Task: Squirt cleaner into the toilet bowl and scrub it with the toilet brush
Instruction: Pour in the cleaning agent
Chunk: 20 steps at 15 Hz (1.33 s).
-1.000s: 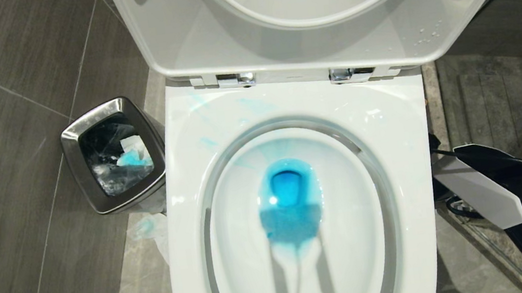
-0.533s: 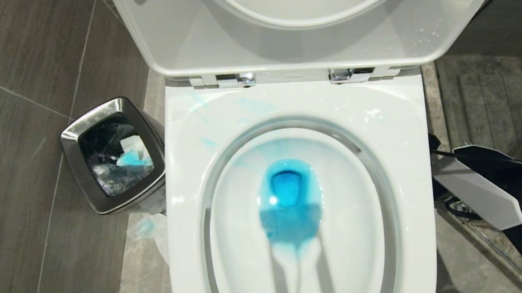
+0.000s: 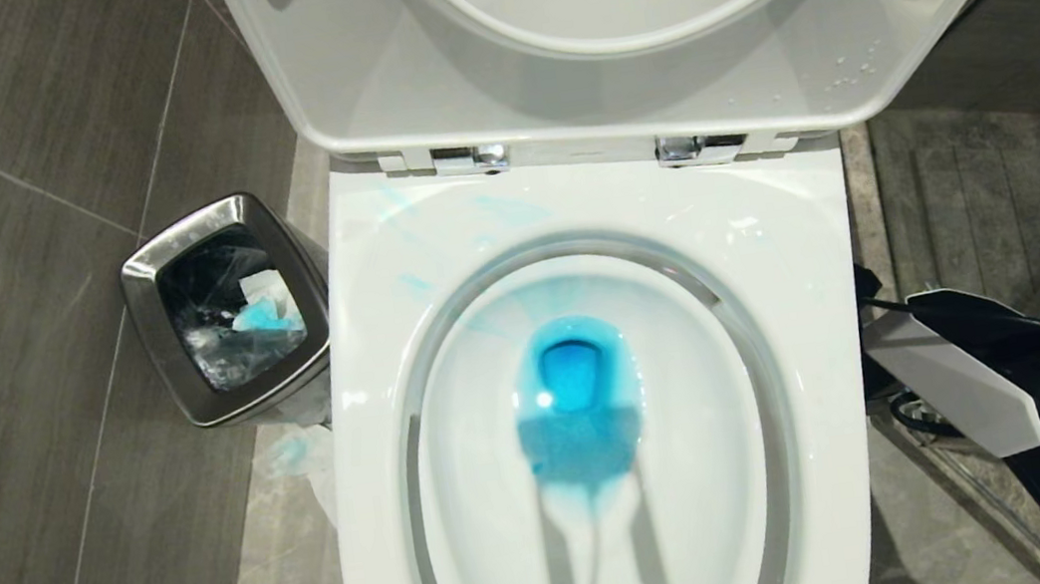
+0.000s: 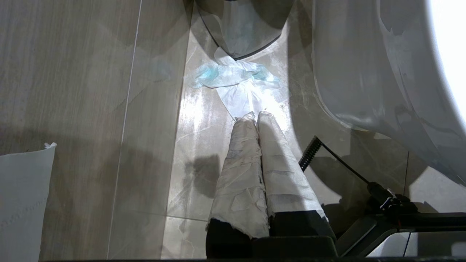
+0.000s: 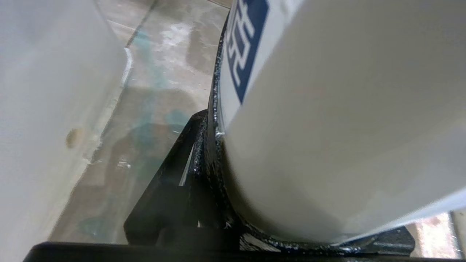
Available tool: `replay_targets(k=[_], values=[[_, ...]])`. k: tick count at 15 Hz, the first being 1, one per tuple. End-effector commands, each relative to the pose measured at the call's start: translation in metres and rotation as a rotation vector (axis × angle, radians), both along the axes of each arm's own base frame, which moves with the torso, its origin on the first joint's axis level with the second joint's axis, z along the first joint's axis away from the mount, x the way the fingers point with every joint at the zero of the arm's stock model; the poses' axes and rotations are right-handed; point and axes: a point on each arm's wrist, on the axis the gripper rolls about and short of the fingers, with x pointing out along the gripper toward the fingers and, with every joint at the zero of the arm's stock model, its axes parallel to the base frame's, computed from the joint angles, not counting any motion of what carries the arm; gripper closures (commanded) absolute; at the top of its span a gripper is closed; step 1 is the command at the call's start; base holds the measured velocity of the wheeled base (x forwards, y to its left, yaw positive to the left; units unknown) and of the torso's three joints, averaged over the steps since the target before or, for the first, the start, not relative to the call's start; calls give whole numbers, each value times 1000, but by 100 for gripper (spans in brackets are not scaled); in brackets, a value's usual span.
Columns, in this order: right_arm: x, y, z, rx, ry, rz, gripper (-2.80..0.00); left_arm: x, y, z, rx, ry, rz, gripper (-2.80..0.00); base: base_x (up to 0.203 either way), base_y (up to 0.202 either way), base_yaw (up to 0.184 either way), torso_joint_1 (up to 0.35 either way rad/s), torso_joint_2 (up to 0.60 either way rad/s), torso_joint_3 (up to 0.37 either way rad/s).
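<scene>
Dark grey floor tiles (image 3: pixel 9 299) with pale grout lines fill the left of our head view. Moving right, we see a small square brushed-steel bin (image 3: pixel 138 272) standing just beside the toilet, lined with a clear bag and holding blue-stained white tissues (image 3: pixel 266 310); more crumpled tissue (image 3: pixel 301 457) lies on the floor in front of it. In our left wrist view, the left gripper (image 4: pixel 255 115) hangs low above that floor beside the outer wall of the bowl, its 2 tape-wrapped fingers (image 4: pixel 242 171) pressed together with nothing between them.

At centre sits the large glossy white ceramic toilet bowl (image 3: pixel 779 278), its white plastic seat and lid (image 3: pixel 372 80) raised. The bright blue cleaner (image 3: pixel 576 395) tints the water at the bottom of the bowl, and pale blue streaks mark the back left of the rim.

On the right, our black right arm with its white cover panel (image 3: pixel 954 381) reaches down beside the bowl. In the right wrist view a white cylindrical container with a dark blue printed label (image 5: pixel 327 127) fills the space at the right gripper, one black finger (image 5: pixel 189 153) lying against its side. We cannot tell whether the gripper has hold of it. We cannot see the toilet brush.
</scene>
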Motion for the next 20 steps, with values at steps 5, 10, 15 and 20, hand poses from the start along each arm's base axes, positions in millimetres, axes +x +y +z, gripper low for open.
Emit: replay_targets(k=[5, 10, 15, 20], values=[[-2, -5, 15, 0, -35, -15, 0, 0, 0, 0, 0, 1, 0, 0, 0, 0, 0, 0, 0, 0], [-7, -6, 46, 31, -90, -50, 0, 0, 0, 0, 0, 1, 0, 0, 0, 0, 0, 0, 0, 0], [-19, -8, 82, 99, -135, -86, 0, 0, 0, 0, 0, 1, 0, 0, 0, 0, 0, 0, 0, 0], [-45, -14, 104, 147, -98, -104, 0, 0, 0, 0, 0, 1, 0, 0, 0, 0, 0, 0, 0, 0]])
